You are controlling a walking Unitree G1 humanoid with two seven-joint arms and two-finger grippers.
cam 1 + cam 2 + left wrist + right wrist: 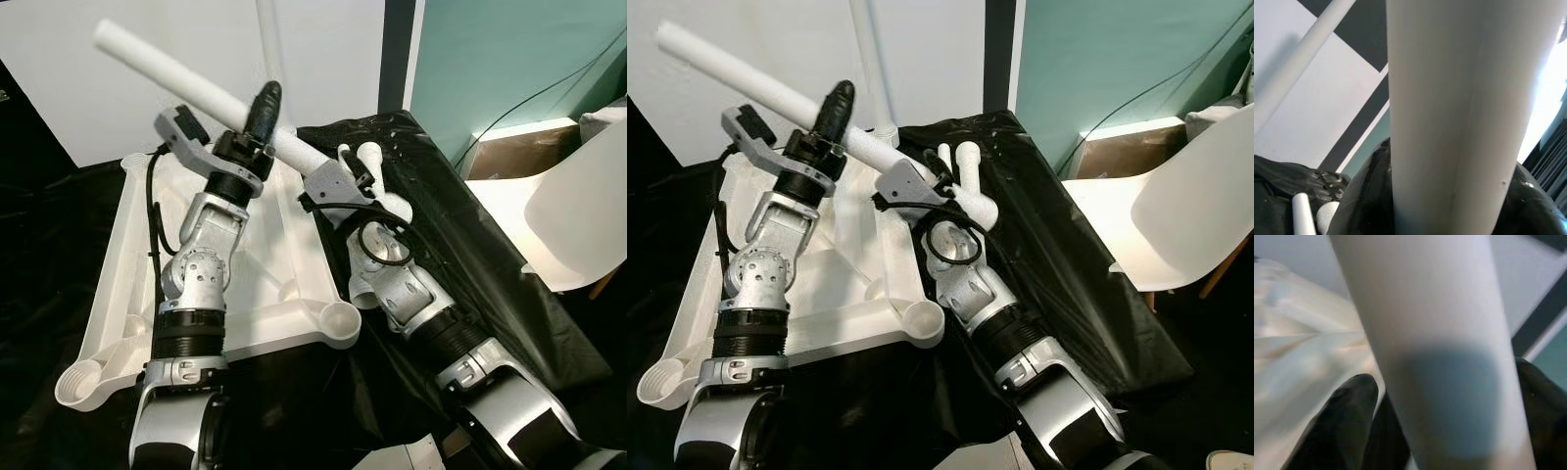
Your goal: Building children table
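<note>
Left eye view: one leg in hand, one standing, two loose

Left eye view notes. An upturned white tabletop (284, 264) is seen lying on black sheeting (470, 264) spread over a table. A round socket is moulded at each visible corner; two are counted at the near edge, one at the near left corner (83, 382) and one at the near right corner (338, 321).

A long white table leg (176, 76) is held slanting above the far right corner of the tabletop. The left gripper (265, 110) is placed on its middle, fingers clamped on the tube. The right gripper (338, 176) is set at its lower end, near the far right corner; whether those fingers are clamped or only resting against the tube cannot be told. In both wrist views the tube is seen close up.

Progress, as judged: about a quarter done. One upright leg (271, 59) is already standing at the far edge of the tabletop. The held leg is not yet seated in its socket. Both near sockets are unfilled.

Count of legs: four. One standing, one held, two spare legs (377, 162) lying on the sheeting just beyond the right gripper.

A white chair (573, 220) is noted at the right, well apart.
</note>
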